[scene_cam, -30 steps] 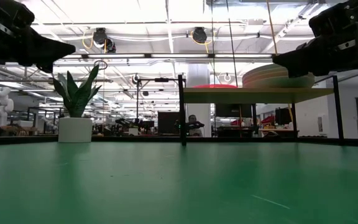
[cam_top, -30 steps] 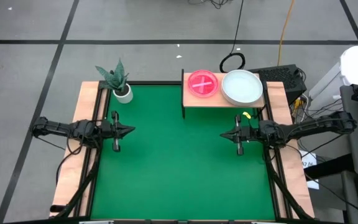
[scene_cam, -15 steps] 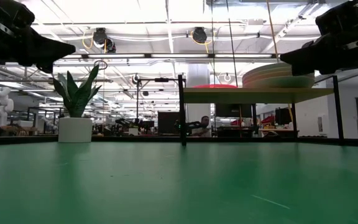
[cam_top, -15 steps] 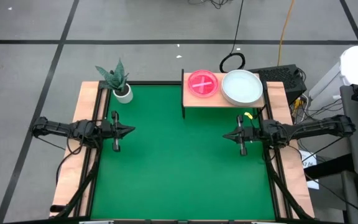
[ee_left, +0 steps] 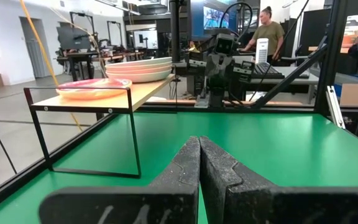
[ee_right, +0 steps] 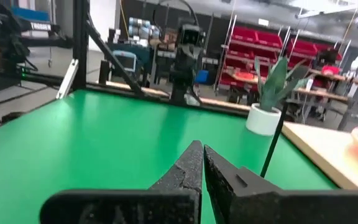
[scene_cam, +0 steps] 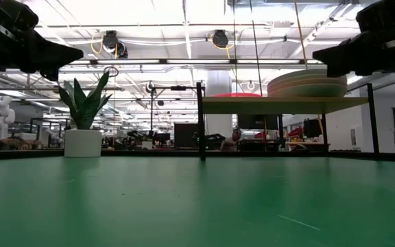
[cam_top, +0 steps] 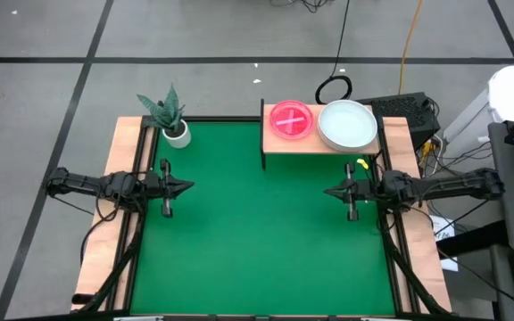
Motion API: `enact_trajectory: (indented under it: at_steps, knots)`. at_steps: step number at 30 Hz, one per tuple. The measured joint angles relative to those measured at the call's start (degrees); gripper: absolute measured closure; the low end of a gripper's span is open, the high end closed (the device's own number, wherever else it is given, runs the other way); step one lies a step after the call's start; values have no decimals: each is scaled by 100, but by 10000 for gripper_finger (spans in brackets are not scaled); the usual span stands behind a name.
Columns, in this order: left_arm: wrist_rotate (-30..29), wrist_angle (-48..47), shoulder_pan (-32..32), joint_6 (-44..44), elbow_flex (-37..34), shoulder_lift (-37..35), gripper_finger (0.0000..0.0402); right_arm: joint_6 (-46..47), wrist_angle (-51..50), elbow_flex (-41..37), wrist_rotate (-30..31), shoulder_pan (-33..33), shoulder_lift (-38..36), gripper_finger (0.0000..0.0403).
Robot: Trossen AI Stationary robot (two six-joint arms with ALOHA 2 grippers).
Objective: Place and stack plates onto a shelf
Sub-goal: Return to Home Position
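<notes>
The shelf (cam_top: 275, 144), a light-wood board on thin dark legs, stands at the table's far right. On it rest a stack of magenta see-through plates (cam_top: 291, 119) and, to their right, a stack of larger pale plates (cam_top: 347, 125); the left wrist view shows both stacks, magenta plates (ee_left: 94, 88) and pale plates (ee_left: 140, 68). My left gripper (cam_top: 191, 186) hovers shut at the table's left edge, pointing level toward the middle. My right gripper (cam_top: 326, 191) hovers shut at the right edge, near the shelf's front corner, holding nothing.
A potted plant (cam_top: 169, 116) in a white pot stands at the table's far left corner. The green tabletop (cam_top: 257, 232) lies bare between the two arms. Wooden strips run along the table's sides. A person (ee_left: 268, 34) stands beyond the table in the left wrist view.
My right gripper has drawn back a little toward the table's right edge, still shut and level. The left arm and the plates have stayed where they were.
</notes>
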Motion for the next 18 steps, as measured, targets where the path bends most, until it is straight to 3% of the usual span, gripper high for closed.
enact_trajectory:
  at_steps: [18]
  knots:
    - [-2,-2,0,-22,0,0,400,50,-1744,-2,111,0,-1863,403]
